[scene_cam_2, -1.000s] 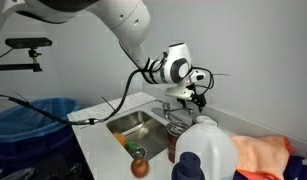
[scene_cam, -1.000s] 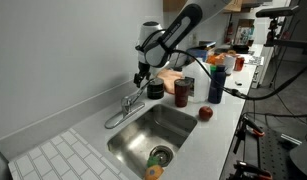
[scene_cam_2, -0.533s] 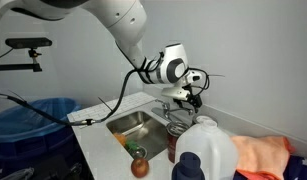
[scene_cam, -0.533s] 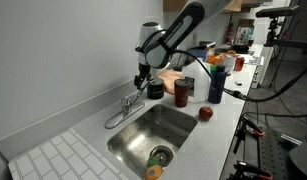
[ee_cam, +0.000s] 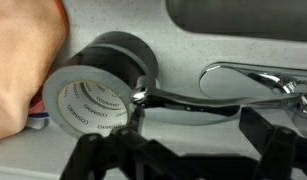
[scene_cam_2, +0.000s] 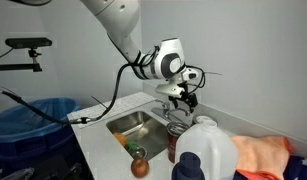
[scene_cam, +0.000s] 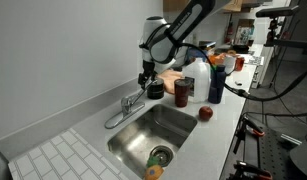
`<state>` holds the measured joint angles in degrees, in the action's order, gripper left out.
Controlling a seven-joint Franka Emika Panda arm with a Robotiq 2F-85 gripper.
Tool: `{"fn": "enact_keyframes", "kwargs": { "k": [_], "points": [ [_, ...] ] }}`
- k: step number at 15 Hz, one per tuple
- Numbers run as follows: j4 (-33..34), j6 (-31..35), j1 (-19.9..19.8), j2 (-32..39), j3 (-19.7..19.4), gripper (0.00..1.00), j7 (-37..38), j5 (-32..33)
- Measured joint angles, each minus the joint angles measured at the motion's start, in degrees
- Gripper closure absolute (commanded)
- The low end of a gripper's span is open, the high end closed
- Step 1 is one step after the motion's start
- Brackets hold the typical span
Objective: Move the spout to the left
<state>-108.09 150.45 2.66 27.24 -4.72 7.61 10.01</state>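
Observation:
The chrome spout (scene_cam: pixel 115 118) slants from the faucet base (scene_cam: pixel 129 101) along the sink's back rim, away from the tiled drainboard. In the other exterior view it shows only faintly under the gripper (scene_cam_2: pixel 165 106). My gripper (scene_cam: pixel 146 79) hangs just above the faucet's spout, beside a roll of grey tape (scene_cam: pixel 155 90). In the wrist view the jaws (ee_cam: pixel 178 150) stand wide open and empty over the counter. The chrome spout (ee_cam: pixel 243 78) lies ahead of them. The tape roll (ee_cam: pixel 93 92) is at left.
The steel sink (scene_cam: pixel 143 135) holds fruit near the drain (scene_cam: pixel 154 171). A red can (scene_cam: pixel 182 92), a blue bottle (scene_cam: pixel 215 82), a white jug (scene_cam: pixel 198 68), an orange cloth (scene_cam: pixel 171 78) and an apple (scene_cam: pixel 205 113) crowd the counter beside the faucet. The wall is close behind.
The gripper has shifted slightly towards the tape roll and the arm's upper links have swung a little. The spout has not moved.

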Motion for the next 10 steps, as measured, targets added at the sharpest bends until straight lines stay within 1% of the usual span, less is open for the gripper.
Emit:
{"fn": "enact_keyframes", "kwargs": {
  "k": [5,10],
  "points": [
    [-3.48,-2.3,-0.36,-2.68,0.61,0.0,-0.12,-2.31],
    [-4.99,-4.39,-1.94,-4.17,2.19,0.0,-2.5,-6.69]
  ]
}}
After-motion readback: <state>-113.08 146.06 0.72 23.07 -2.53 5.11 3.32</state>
